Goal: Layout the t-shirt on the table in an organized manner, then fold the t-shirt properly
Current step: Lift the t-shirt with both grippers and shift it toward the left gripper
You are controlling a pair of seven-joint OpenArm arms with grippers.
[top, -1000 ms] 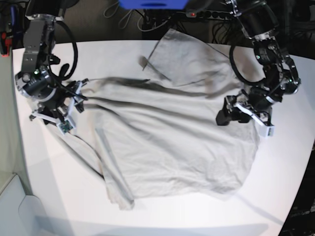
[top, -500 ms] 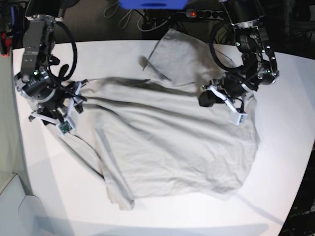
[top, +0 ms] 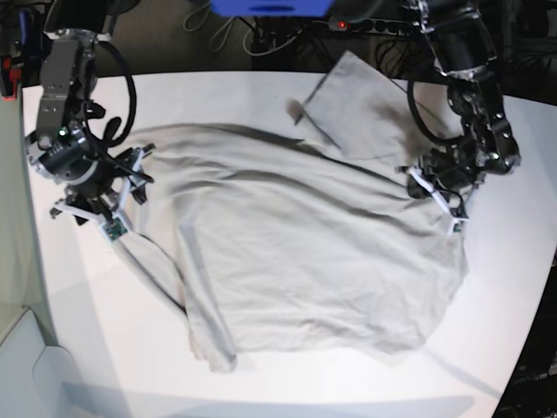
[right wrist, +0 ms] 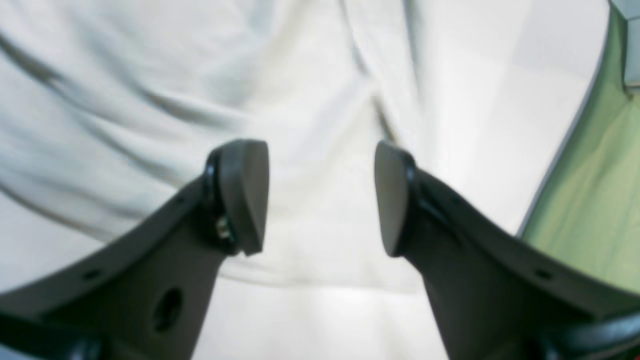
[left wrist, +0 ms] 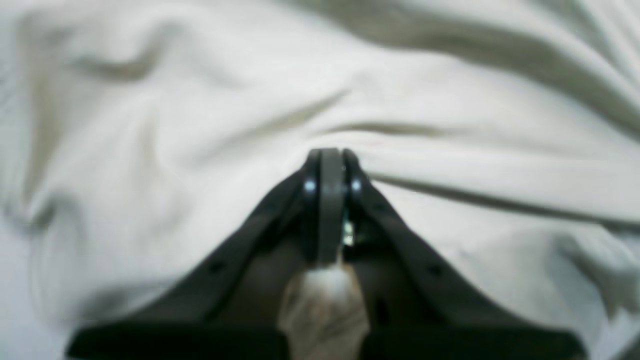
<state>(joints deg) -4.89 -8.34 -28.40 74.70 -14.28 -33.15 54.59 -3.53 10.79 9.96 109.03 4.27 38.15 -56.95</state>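
The light grey-beige t-shirt (top: 296, 252) lies spread and wrinkled across the white table (top: 218, 96), with one sleeve (top: 357, 104) pointing to the far edge. At the shirt's right edge my left gripper (top: 432, 190) is shut on a fold of the cloth. The left wrist view shows its jaws (left wrist: 330, 155) pressed together with t-shirt (left wrist: 200, 100) fabric bunched around them. My right gripper (top: 122, 196) hovers at the shirt's left side. The right wrist view shows it (right wrist: 320, 195) open over the t-shirt (right wrist: 125, 75), holding nothing.
Cables and a power strip (top: 365, 24) run behind the table's far edge, beside a blue object (top: 270, 7). A green surface (right wrist: 590, 200) lies past the table edge near my right gripper. A white box (top: 35, 366) sits at the lower left.
My left gripper swung in over the shirt, shut on the cloth, and moved back right, dragging the upper shirt and sleeve rightward. The right arm has barely moved.
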